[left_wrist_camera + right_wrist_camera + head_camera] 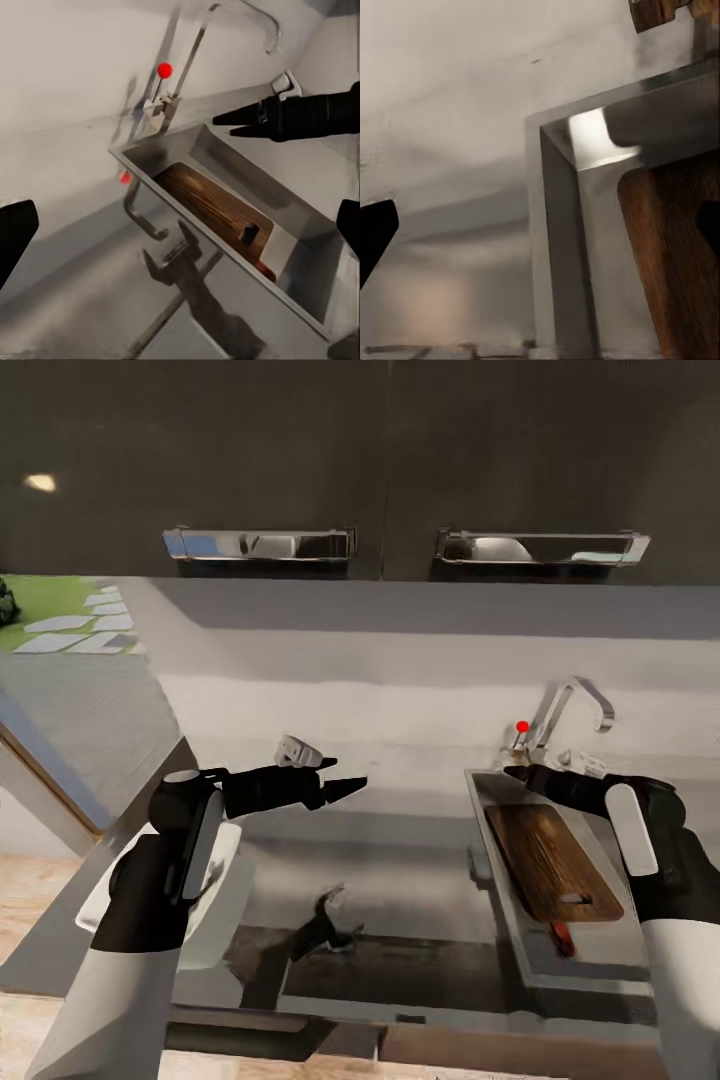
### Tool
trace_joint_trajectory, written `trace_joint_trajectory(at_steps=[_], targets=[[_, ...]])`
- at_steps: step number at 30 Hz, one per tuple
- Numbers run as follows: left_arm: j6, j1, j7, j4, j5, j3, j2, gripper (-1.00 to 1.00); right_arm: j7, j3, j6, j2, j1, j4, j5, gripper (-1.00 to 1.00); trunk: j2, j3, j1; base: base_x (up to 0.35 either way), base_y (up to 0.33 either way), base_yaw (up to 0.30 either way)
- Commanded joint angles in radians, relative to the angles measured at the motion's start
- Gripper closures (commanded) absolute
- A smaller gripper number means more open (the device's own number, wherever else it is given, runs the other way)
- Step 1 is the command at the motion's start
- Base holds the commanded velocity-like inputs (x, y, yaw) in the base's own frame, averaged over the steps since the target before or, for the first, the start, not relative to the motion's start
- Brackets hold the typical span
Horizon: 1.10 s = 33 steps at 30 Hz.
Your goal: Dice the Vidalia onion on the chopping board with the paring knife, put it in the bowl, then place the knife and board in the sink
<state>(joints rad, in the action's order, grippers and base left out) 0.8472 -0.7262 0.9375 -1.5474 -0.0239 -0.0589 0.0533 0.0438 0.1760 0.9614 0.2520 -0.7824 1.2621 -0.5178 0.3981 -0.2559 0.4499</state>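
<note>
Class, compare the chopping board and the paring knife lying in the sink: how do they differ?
The chopping board is broad, dark-brown wood with a slot hole; the paring knife is far smaller, its red handle showing. The board covers most of the sink; the knife sits at its near end. Both are in the basin.

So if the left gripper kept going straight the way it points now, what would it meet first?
Probably the sink. In the head view the left gripper points sideways over the countertop toward it, and its wrist camera looks at the basin holding the chopping board, with the right gripper above. Depth is unclear, so that arm could come first.
</note>
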Motion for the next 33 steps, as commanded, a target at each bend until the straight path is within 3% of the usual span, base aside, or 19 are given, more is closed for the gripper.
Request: trace_joint_trajectory(at_steps=[1, 3, 4, 7, 8, 10, 23, 33], targets=[[0.008, -0.001, 0.001, 0.0, -0.002, 0.001, 0.0, -1.0, 0.008, -0.011, 0.005, 0.004, 0.0, 0.004, 0.004, -1.0, 0.002, 0.0, 0.0, -0.315, 0.0, -0.062], [0.009, -0.001, 0.001, 0.0, -0.002, 0.001, 0.0, -1.0, 0.017, -0.034, 0.005, 0.008, 0.002, 0.009, 0.004, -1.0, 0.002, 0.003, 0.0, -0.321, 0.0, -0.065], [0.009, -0.001, 0.001, 0.0, -0.002, 0.001, 0.0, -1.0, 0.03, -0.082, 0.004, 0.018, 0.003, 0.014, 0.004, -1.0, 0.002, 0.004, 0.0, -0.328, 0.0, -0.035], [0.008, -0.001, 0.001, 0.0, -0.002, 0.001, 0.0, -1.0, 0.041, -0.159, 0.001, 0.043, 0.006, 0.018, 0.004, -1.0, 0.002, 0.009, 0.0, -0.33, 0.0, -0.016], [0.008, -0.001, 0.001, 0.0, -0.002, 0.001, 0.0, -1.0, 0.058, -0.204, -0.01, 0.072, 0.008, 0.02, 0.004, -1.0, 0.002, 0.01, 0.0, -0.331, 0.0, -0.005], [0.008, -0.001, 0.001, 0.0, -0.002, 0.001, 0.0, -1.0, 0.084, -0.22, -0.019, 0.091, 0.011, 0.022, 0.004, -1.0, 0.002, 0.013, 0.0, -0.331, 0.0, -0.003], [0.008, -0.001, 0.001, 0.0, -0.002, 0.002, -0.001, -1.0, 0.349, -0.239, -0.116, 0.181, 0.064, 0.084, 0.007, -1.0, 0.002, 0.023, 0.0, -0.316, 0.086, 0.0], [0.009, -0.001, 0.0, -0.001, -0.002, 0.004, -0.006, -1.0, 0.374, -0.239, -0.124, 0.191, 0.079, 0.11, 0.022, -1.0, 0.002, 0.036, 0.0, -0.303, 0.111, -0.104]])
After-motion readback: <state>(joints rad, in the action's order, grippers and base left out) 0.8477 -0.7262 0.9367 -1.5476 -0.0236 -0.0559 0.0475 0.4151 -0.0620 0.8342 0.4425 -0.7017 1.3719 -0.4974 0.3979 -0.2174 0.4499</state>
